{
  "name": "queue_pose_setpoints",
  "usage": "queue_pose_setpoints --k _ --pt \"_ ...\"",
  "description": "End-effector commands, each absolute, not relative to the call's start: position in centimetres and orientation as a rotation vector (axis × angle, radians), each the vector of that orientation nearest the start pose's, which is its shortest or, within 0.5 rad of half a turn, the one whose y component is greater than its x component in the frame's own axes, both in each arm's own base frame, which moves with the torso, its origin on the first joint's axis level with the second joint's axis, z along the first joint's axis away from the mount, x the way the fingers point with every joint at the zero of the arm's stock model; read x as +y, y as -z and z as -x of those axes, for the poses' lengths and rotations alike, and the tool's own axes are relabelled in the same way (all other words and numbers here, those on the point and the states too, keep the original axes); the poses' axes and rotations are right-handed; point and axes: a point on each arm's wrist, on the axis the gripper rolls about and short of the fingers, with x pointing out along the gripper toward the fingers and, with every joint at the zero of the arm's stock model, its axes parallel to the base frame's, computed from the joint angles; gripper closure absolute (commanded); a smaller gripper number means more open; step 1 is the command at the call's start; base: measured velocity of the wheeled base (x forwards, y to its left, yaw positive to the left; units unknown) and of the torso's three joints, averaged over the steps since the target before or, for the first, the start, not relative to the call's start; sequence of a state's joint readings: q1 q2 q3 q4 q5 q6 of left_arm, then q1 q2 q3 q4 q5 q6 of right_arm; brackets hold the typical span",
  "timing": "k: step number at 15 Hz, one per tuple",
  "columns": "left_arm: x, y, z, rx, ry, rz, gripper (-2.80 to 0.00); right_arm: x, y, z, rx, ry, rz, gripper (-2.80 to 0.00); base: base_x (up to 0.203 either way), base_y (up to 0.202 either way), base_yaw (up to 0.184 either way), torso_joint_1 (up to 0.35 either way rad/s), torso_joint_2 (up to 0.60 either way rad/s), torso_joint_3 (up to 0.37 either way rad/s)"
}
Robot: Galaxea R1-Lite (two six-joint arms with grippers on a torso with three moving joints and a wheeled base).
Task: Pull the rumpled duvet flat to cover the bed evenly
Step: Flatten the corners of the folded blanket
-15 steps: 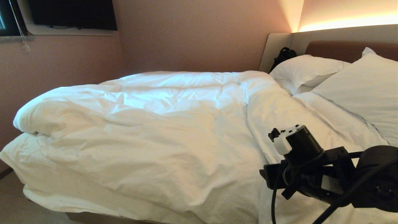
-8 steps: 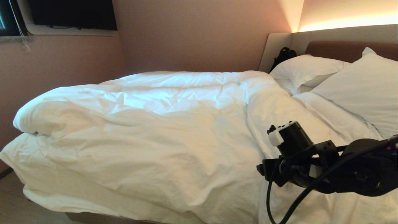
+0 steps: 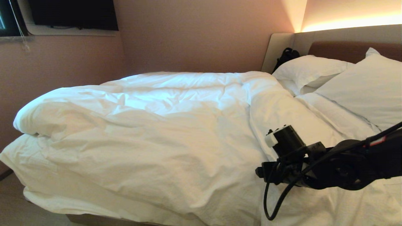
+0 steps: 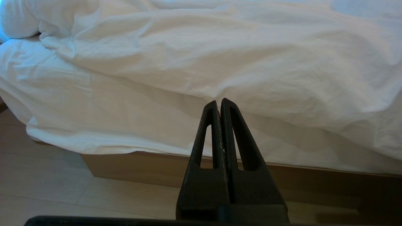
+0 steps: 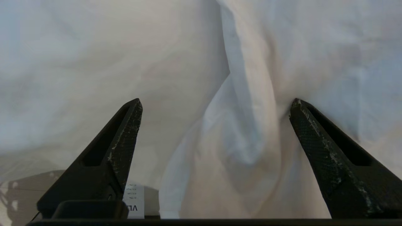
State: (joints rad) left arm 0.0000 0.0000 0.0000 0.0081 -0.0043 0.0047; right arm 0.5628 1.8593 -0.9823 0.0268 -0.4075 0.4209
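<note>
Bedding is found rumpled across the bed [image 3: 94, 218]: the duvet [image 3: 150, 131] is bunched in thick creased folds over the left and middle of the mattress, with a rolled edge at the far left and its near edge hanging over the tan wooden base. Two pillows [image 3: 314, 72] are seen at the far right against the headboard [image 3: 345, 50], apart from the duvet's upper edge. A dark bag [image 3: 287, 56] is noted in the far corner beside the headboard. The right gripper [image 5: 216, 106] is placed low at the near right of the bed, over the duvet's side, with its jaws spread wide; a raised fold of white cloth lies between them, and one fingertip [image 5: 296, 106] is seen touching the fabric, nothing being clamped. The left gripper [image 4: 219, 105] is held off the near side of the bed, higher than the base, its fingers pressed together on nothing. A dark screen [image 3: 72, 14] is mounted on the far left wall.
</note>
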Motion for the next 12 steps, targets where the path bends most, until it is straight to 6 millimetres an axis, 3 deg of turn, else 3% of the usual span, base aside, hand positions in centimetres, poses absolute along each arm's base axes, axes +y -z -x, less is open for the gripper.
queue_pose_setpoints --k 1,2,3,12 --pt "-0.01 -7.47 2.28 0.008 0.005 -0.005 0.00 16.08 -11.72 -27.81 0.818 0.042 0.026 -2.80 0.000 0.000 0.000 0.000 0.00 0.000" --pt "-0.01 -7.47 2.28 0.008 0.005 -0.005 0.00 16.06 -11.47 -28.03 0.823 0.047 0.027 -2.64 0.000 0.000 0.000 0.000 0.00 0.000" --pt "-0.01 -7.47 2.28 0.008 0.005 -0.005 0.00 16.04 -11.40 -28.11 0.825 0.049 0.026 0.00 0.000 0.000 0.000 0.000 0.00 0.000" --pt "-0.01 -7.47 2.28 0.008 0.005 -0.005 0.00 15.86 -12.20 -27.83 0.803 0.047 0.011 0.00 0.000 0.000 0.000 0.000 0.00 0.000"
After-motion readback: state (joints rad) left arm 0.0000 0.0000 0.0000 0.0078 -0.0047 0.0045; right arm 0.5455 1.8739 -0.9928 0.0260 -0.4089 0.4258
